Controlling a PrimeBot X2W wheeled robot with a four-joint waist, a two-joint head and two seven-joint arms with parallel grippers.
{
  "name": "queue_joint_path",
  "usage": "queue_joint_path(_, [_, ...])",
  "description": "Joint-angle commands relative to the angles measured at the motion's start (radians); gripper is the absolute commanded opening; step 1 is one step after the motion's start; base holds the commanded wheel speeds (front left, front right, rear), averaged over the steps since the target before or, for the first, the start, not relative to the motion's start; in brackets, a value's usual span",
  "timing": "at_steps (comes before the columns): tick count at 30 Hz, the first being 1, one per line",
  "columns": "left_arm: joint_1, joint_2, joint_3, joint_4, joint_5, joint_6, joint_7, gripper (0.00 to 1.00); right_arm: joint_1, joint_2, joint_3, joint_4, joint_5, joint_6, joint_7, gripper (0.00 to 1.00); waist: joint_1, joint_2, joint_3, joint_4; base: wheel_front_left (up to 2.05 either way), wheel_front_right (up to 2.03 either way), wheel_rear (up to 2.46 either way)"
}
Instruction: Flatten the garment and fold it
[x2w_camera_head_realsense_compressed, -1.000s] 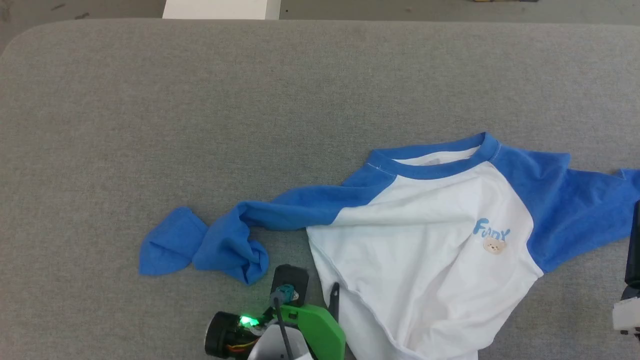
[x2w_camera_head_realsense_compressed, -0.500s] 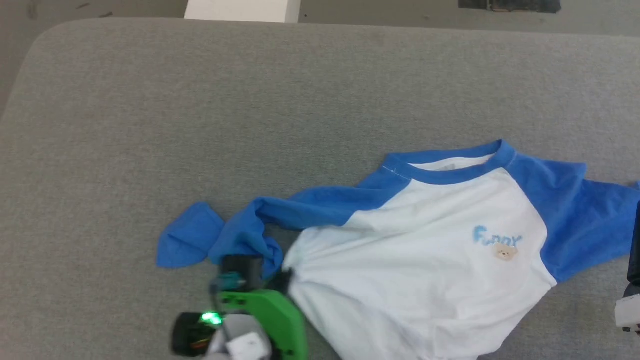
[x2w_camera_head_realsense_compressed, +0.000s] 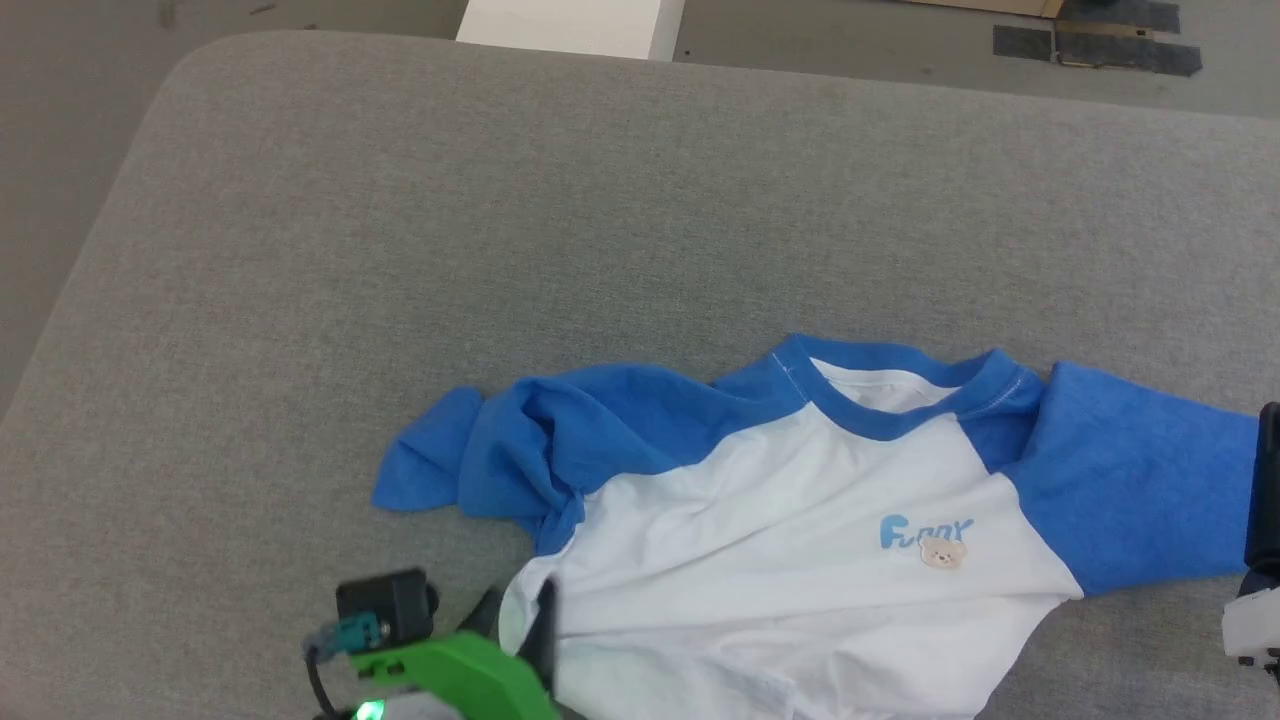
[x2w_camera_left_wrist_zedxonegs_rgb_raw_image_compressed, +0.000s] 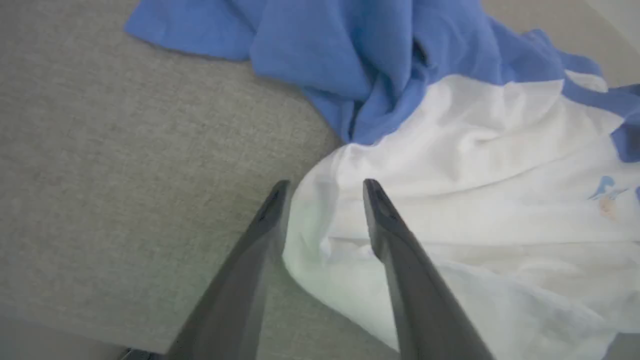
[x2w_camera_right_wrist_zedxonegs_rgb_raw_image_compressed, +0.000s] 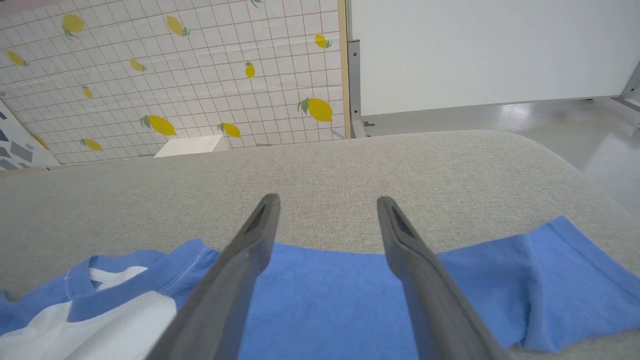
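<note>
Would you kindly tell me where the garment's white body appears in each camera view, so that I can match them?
Head view: the white body is at lower centre, below the blue neck trim.
Left wrist view: white body from the centre to the right edge.
Right wrist view: white body in the bottom left corner.
Shared landmark: the grey table beneath it.

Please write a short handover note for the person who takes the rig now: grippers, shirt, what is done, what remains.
Left gripper: open, fingers astride the white side edge of the shirt, not clamped.
Right gripper: open, over the right sleeve.
The shirt lies front up on the grey padded table, wrinkled; left sleeve bunched.
Done: nothing folded.
Left: flatten, then fold.
</note>
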Motion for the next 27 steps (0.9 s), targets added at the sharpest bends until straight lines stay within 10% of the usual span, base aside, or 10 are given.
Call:
queue_joint_path(1, [-0.036, -0.02, 0.002, -0.038, -0.037, -0.031, -0.024, 1.0, -0.005, 0.001, 0.003, -0.006, -0.005, -0.001, 0.006, 1.0, 0.0, 0.0, -0.004, 0.005, 0.0, 0.0, 0.0])
queue_joint_path(8, [-0.203, -0.01, 0.033, -0.187, -0.013, -0.085, -0.092, 1.0, -0.019, 0.001, 0.013, -0.02, -0.006, -0.001, 0.014, 1.0, 0.0, 0.0, 0.015, -0.015, 0.0, 0.0, 0.0])
queue_joint_path(18, [-0.371, 0.215, -0.046, 0.12, 0.279, -0.118, 0.076, 1.0, -0.042, 0.001, 0.029, -0.006, 0.002, -0.001, 0.008, 1.0, 0.0, 0.0, 0.065, -0.092, 0.0, 0.0, 0.0])
queue_joint_path(25, [-0.357, 0.22, -0.068, 0.27, 0.211, -0.185, 0.132, 1.0, -0.048, 0.001, 0.031, 0.007, 0.005, -0.001, 0.006, 1.0, 0.0, 0.0, 0.066, -0.102, 0.0, 0.0, 0.0])
queue_joint_path(27, [-0.355, 0.202, -0.055, 0.294, 0.19, -0.18, 0.101, 0.0, -0.049, 0.001, 0.034, 0.011, 0.009, -0.001, 0.007, 1.0, 0.0, 0.0, 0.061, -0.098, 0.0, 0.0, 0.0])
